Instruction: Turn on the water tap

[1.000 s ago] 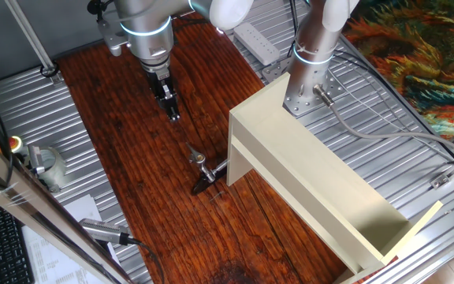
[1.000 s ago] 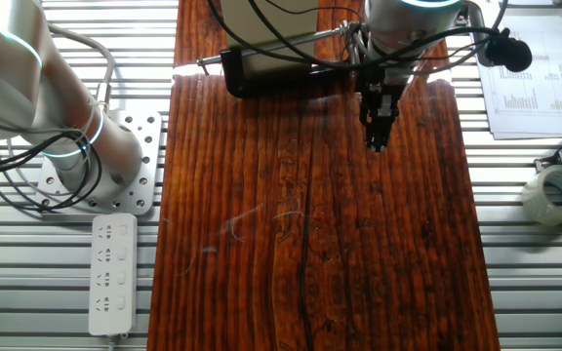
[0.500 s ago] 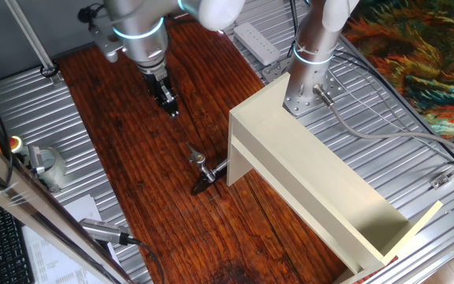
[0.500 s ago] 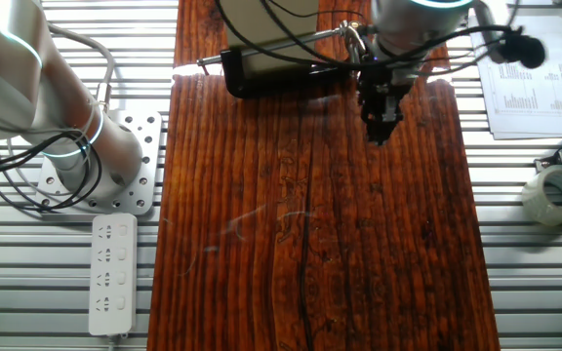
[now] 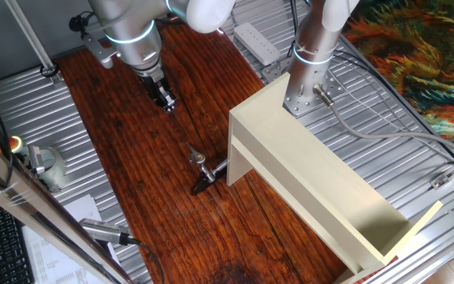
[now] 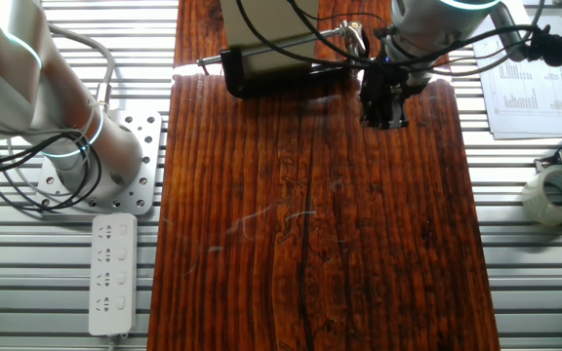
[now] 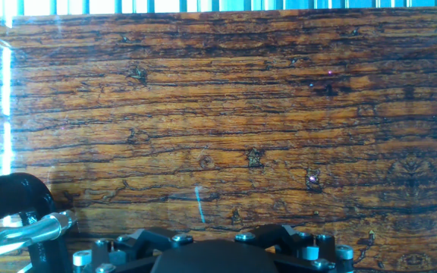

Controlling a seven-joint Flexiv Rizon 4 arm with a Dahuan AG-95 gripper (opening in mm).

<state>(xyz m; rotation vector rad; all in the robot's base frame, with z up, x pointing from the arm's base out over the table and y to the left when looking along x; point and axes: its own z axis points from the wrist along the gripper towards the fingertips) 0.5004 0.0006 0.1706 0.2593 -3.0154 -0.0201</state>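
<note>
The water tap is small, with a silvery lever and a black curved spout. It sticks out from the near corner of the cream box over the wooden table. My gripper hangs above the table, well behind and left of the tap, not touching it. Its fingers look pressed together and hold nothing. In the other fixed view my gripper is just right of the tap's lever. The hand view shows the spout and lever at lower left; my fingertips are hidden there.
A second robot arm's base stands behind the box. A tape roll and papers lie to one side of the wood, a power strip to the other. A pen-like tool lies near the front left.
My gripper has turned a little but stayed in about the same place. The tap has not moved.
</note>
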